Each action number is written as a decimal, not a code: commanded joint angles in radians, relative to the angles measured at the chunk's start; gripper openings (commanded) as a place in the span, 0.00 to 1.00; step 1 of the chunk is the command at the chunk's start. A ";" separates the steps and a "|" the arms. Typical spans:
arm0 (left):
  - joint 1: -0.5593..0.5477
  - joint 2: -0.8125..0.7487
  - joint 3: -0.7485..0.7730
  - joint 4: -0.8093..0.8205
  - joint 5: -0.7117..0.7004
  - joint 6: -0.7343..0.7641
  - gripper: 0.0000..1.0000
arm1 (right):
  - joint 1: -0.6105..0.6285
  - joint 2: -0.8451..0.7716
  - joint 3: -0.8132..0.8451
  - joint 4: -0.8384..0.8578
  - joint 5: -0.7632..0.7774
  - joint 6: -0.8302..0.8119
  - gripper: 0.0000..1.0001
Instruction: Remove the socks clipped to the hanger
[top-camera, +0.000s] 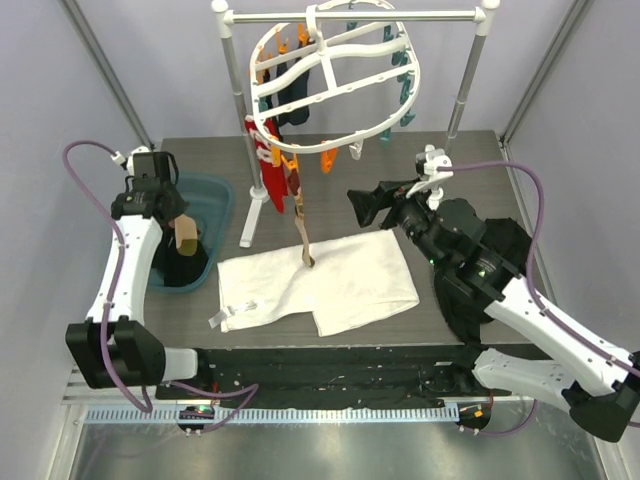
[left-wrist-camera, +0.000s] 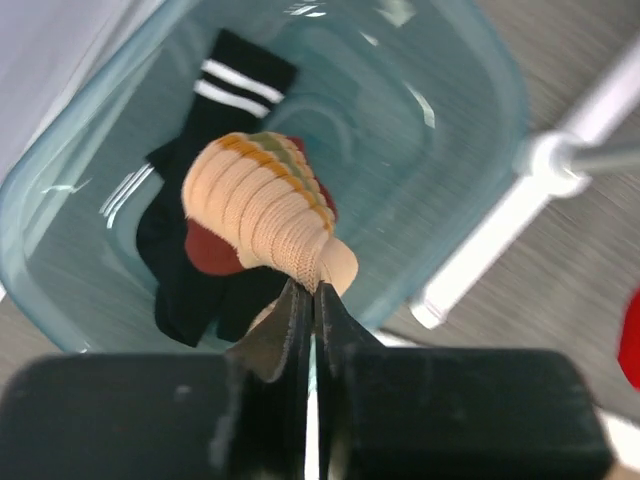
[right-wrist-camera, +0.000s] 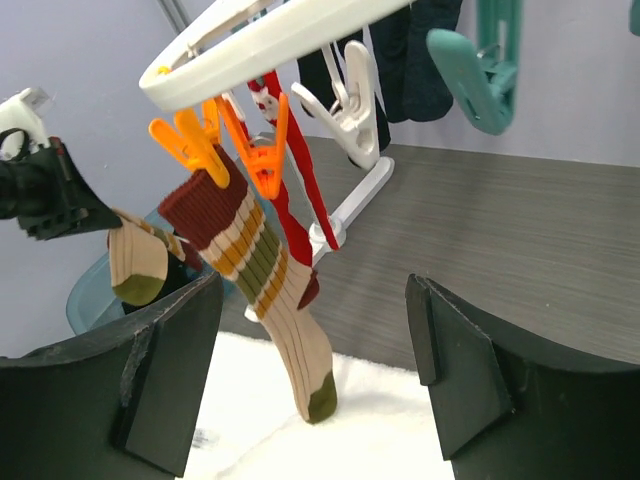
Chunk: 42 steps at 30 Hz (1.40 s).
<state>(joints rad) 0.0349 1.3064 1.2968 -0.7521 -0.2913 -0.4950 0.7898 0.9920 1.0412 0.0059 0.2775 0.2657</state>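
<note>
The white oval hanger (top-camera: 335, 62) hangs from the rail. Clipped along its left rim are a red sock (top-camera: 272, 172), a tan striped sock (top-camera: 299, 218) whose toe touches the white cloth, and dark socks (top-camera: 290, 92). My left gripper (left-wrist-camera: 312, 290) is shut on another tan striped sock (left-wrist-camera: 262, 208), holding it over the teal bin (left-wrist-camera: 470, 110). A black white-striped sock (left-wrist-camera: 232, 85) lies in the bin. My right gripper (right-wrist-camera: 315, 300) is open, facing the tan sock (right-wrist-camera: 268, 285) that hangs from an orange clip (right-wrist-camera: 262, 158); nothing is between its fingers.
A grey rail (top-camera: 350, 17) on upright poles carries the hanger. A white cloth (top-camera: 340, 285) lies spread mid-table. A black garment (top-camera: 500, 262) sits under the right arm. The bin (top-camera: 222, 195) stands at the left. Teal clips (right-wrist-camera: 480, 70) hang on the hanger's right side.
</note>
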 joint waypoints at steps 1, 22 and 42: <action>0.034 0.048 0.009 0.082 -0.089 -0.037 0.16 | 0.000 -0.088 -0.067 0.020 -0.040 0.003 0.82; -0.134 -0.137 -0.097 0.155 0.176 0.081 1.00 | 0.138 0.335 -0.179 0.612 0.006 0.003 0.79; -0.231 -0.242 -0.209 0.356 0.569 0.072 1.00 | 0.151 0.401 0.006 0.435 0.080 0.098 0.01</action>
<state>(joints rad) -0.1799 1.0950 1.1000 -0.5011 0.1204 -0.4332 0.9352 1.5261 1.0008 0.4713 0.3923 0.2855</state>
